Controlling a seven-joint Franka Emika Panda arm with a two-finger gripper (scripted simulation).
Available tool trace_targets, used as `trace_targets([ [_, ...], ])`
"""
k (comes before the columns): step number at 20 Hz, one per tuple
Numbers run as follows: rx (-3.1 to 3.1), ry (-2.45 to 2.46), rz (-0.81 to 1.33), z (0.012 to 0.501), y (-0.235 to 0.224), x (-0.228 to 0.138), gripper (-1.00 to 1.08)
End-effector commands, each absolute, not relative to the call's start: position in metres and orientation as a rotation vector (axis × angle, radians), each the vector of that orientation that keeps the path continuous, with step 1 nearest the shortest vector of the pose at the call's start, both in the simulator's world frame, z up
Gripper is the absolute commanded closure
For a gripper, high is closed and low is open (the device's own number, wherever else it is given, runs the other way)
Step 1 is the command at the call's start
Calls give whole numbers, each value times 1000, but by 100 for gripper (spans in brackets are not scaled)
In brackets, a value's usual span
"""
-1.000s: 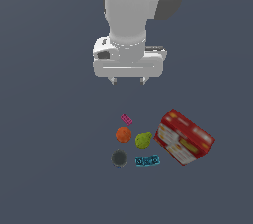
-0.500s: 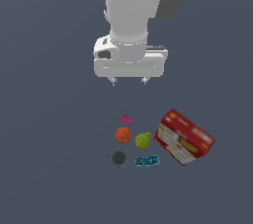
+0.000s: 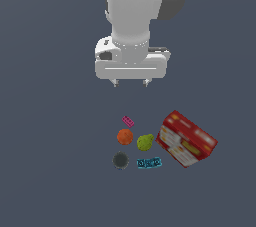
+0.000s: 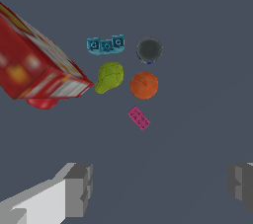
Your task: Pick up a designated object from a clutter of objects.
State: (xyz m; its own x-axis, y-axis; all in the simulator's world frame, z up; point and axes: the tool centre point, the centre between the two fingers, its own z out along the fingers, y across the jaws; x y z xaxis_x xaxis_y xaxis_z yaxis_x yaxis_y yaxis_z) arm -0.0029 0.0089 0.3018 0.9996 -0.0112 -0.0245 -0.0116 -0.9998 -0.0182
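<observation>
The designated object, a tiny magenta studded brick (image 3: 128, 121) (image 4: 139, 118), lies flat at the edge of the clutter nearest the arm. Around it sit an orange ball (image 3: 125, 136) (image 4: 144, 85), a yellow-green pear (image 3: 145, 142) (image 4: 109, 77), a dark round disc (image 3: 120, 160) (image 4: 149, 50) and a cyan brick (image 3: 149, 162) (image 4: 105, 45). My gripper (image 3: 131, 83) (image 4: 160, 186) hangs open well above the floor, short of the magenta brick, with nothing between its fingers.
A big red-and-white box (image 3: 186, 138) (image 4: 34, 67) lies tilted on the exterior view's right of the clutter, close to the pear. The floor is a plain dark grey surface.
The arm has shifted slightly; the gripper stays open and high. None of the objects has moved.
</observation>
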Motion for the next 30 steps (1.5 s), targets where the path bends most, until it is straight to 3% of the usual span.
trace_targets([
  [1, -3124, 1, 38, 298, 9, -2, -92],
  [11, -3128, -200, 31, 253, 5, 4, -92],
  [30, -3008, -922, 10, 102, -1, -8, -92],
])
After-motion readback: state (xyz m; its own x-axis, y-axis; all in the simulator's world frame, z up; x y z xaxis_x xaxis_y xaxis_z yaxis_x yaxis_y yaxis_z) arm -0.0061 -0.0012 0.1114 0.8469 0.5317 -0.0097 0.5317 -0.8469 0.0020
